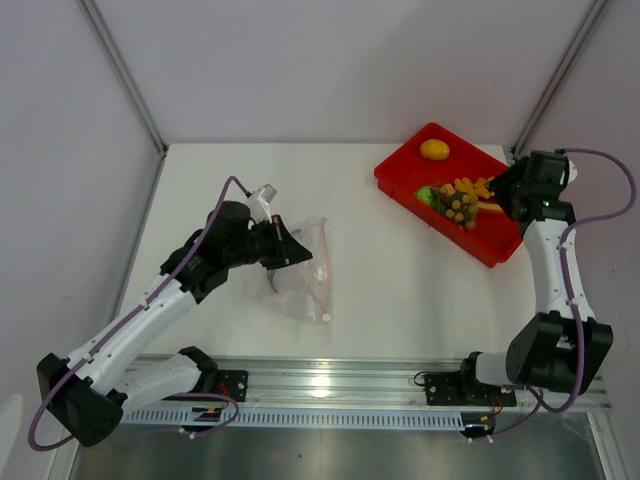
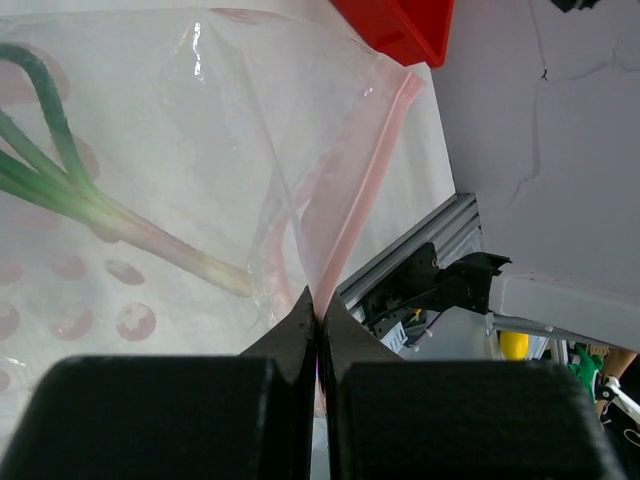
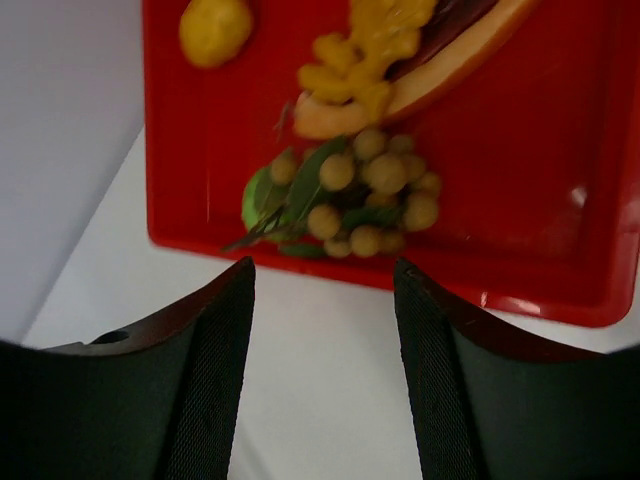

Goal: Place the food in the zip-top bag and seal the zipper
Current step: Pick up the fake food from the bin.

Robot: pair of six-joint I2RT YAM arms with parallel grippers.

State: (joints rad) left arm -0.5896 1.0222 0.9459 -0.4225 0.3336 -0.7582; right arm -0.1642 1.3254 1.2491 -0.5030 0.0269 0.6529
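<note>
L tool (image 2: 318,320) pinches zip-top bag (image 2: 200,120) edge — R tool (image 3: 322,275) spread by red tray (image 3: 560,180) w/ food (image 3: 370,190).

From above, my own wrist hides my right tool (image 3: 322,270). In its camera the red tray (image 3: 560,230) and bun (image 3: 470,45) blur, cut off at the top.

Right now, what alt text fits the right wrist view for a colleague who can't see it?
The right gripper hangs with jaws open and empty, pointed at the red tray. In the tray lie a grape bunch with green leaves nearest, orange pieces beyond and a yellow fruit at upper left.
</note>
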